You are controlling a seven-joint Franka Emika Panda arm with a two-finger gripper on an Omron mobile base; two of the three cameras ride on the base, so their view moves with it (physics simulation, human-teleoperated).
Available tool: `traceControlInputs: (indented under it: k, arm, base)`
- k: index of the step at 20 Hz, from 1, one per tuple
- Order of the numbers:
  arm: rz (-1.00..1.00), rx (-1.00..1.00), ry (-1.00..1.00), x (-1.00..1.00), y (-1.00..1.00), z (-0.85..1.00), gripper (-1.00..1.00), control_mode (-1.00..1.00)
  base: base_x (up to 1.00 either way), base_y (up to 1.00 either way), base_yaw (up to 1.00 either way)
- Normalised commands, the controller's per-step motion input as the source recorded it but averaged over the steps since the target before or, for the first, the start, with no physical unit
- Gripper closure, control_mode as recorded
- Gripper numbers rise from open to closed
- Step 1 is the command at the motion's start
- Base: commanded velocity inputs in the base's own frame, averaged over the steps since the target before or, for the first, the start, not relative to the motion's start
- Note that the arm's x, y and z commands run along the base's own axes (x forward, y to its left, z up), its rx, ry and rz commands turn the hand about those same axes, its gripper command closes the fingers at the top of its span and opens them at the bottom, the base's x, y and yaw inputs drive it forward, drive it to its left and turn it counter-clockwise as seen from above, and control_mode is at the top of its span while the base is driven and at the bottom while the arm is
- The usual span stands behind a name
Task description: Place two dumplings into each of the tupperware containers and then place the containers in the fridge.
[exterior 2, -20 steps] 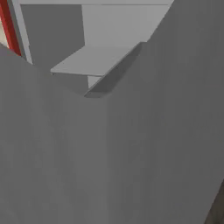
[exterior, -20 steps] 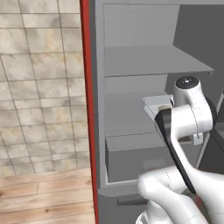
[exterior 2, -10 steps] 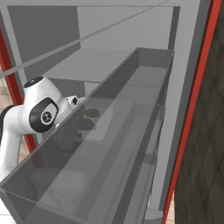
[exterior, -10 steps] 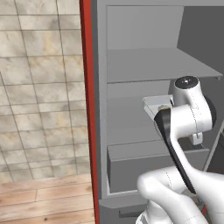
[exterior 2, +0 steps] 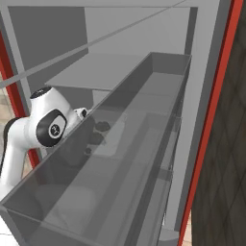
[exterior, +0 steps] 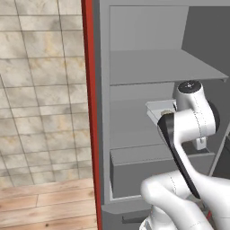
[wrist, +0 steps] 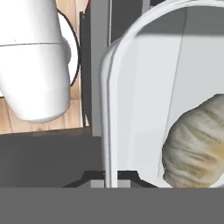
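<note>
Fridge [exterior: 148, 67]: we log a tall grey cabinet standing open, red outer edge at its left, flat grey shelves inside and a grey drawer [exterior: 134, 168] low down. From the right base camera we look through a translucent grey door bin [exterior 2: 120, 158] at the same interior.

Arm: we find the white arm reaching into the fridge at middle-shelf height.

Tupperware container [wrist: 144, 87]: we record a whitish tray with a rounded corner and raised rim, held level over the middle shelf; its corner [exterior: 155, 110] shows beside the wrist.

Gripper [wrist: 110, 181]: we note it clenched on the container's rim, the rim running between the finger tips.

Dumpling [wrist: 197, 144]: we list one lumpy beige piece lying inside the held container. Two dark lumps [exterior 2: 98, 132] show through the bin; we cannot tell more.
</note>
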Motion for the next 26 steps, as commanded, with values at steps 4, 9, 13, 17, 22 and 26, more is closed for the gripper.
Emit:
traceControlInputs:
  k: [4,9,13,17,22,26]
  arm:
    - [0.10,0.06,-0.05,0.94,-0.03,-0.77,1.00,-1.00]
    - [0.07,0.05,-0.02,1.00,-0.07,-0.45,1.00,-1.00]
    - [0.00,0.02,0.02,0.91,-0.06,-0.20,1.00,-1.00]
    - [0.00,0.00,0.04,0.93,0.00,-0.29,1.00,-1.00]
    - [0.00,0.00,0.07,0.73,0.02,-0.52,1.00,-1.00]
    - [0.00,0.00,0.05,0.44,0.00,-0.28,1.00,-1.00]
  base:
    - [0.00,0.00,0.00]
    - [0.00,0.00,0.00]
    - [0.00,0.00,0.00]
    - [0.00,0.00,0.00]
    - [0.00,0.00,0.00]
    - [0.00,0.00,0.00]
